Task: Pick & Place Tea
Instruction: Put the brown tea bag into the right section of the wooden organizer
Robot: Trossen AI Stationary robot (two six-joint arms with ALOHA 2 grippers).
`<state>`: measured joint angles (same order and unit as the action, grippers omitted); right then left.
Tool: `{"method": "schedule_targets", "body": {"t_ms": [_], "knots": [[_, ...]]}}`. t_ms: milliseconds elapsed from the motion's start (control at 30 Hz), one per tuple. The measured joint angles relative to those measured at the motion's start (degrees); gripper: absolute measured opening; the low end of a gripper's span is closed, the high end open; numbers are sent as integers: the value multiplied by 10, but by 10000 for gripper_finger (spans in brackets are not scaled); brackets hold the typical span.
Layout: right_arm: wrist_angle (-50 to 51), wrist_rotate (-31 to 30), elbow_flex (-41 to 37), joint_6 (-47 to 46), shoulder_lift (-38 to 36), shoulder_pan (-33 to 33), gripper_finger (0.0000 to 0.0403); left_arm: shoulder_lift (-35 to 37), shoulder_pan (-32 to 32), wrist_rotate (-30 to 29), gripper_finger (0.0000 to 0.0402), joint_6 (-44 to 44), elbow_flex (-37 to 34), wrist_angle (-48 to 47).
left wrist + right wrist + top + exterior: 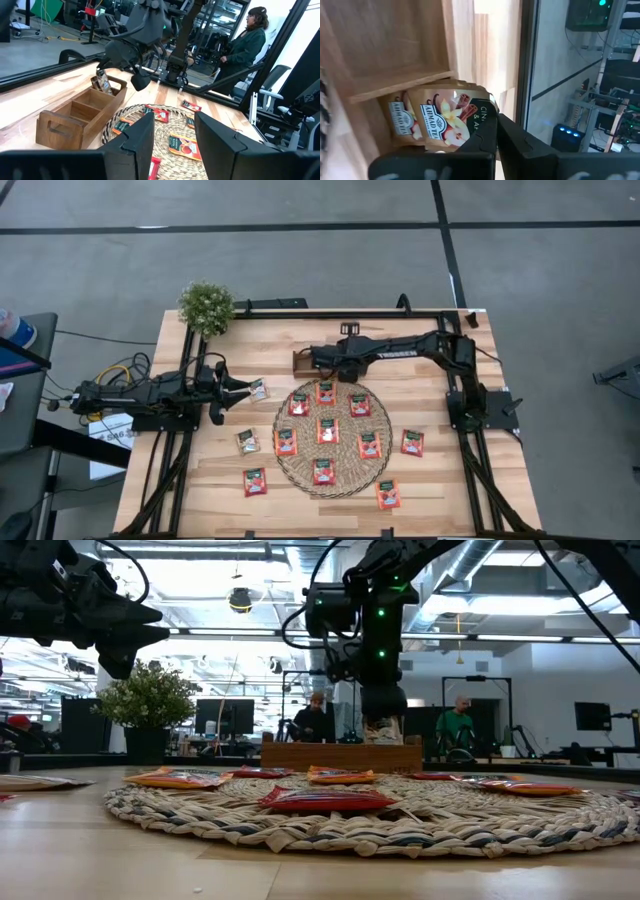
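Observation:
Several red-orange tea sachets (328, 430) lie flat on the round woven mat (352, 478). More lie on the table around it (255, 481). The wooden compartment tray (300, 362) stands at the mat's far side. My right gripper (496, 127) hovers over the tray's end compartment, shut on a pale vanilla-print sachet (445, 120). A second pale sachet (400, 120) stands just behind it in the same compartment. My left gripper (172, 145) waits open at the table's left. A pale sachet (258, 389) lies on the table just ahead of its fingers. My right gripper pinches the pale sachet's dark-banded end (482, 112) between its two fingers. It comes slanting down from above, from the table's right side. The sachet (102, 82) hangs below the fingers with its lower part inside the tray's compartment. I cannot tell whether it touches the bottom.
A small potted plant (206, 305) stands at the table's far left corner. Loose sachets lie near the mat's left (247, 441) and right (412, 442). Black frame rails run along the table's sides. A person (250, 35) stands in the room beyond the far edge.

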<state>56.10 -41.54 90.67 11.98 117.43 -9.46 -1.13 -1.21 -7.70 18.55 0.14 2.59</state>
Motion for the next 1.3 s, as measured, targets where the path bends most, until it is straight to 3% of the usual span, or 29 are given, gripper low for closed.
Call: {"method": "schedule_targets", "body": {"t_ms": [1300], "knots": [[35,15,0,-36,0,7,0,0,0,0,133,1,0,0]]}}
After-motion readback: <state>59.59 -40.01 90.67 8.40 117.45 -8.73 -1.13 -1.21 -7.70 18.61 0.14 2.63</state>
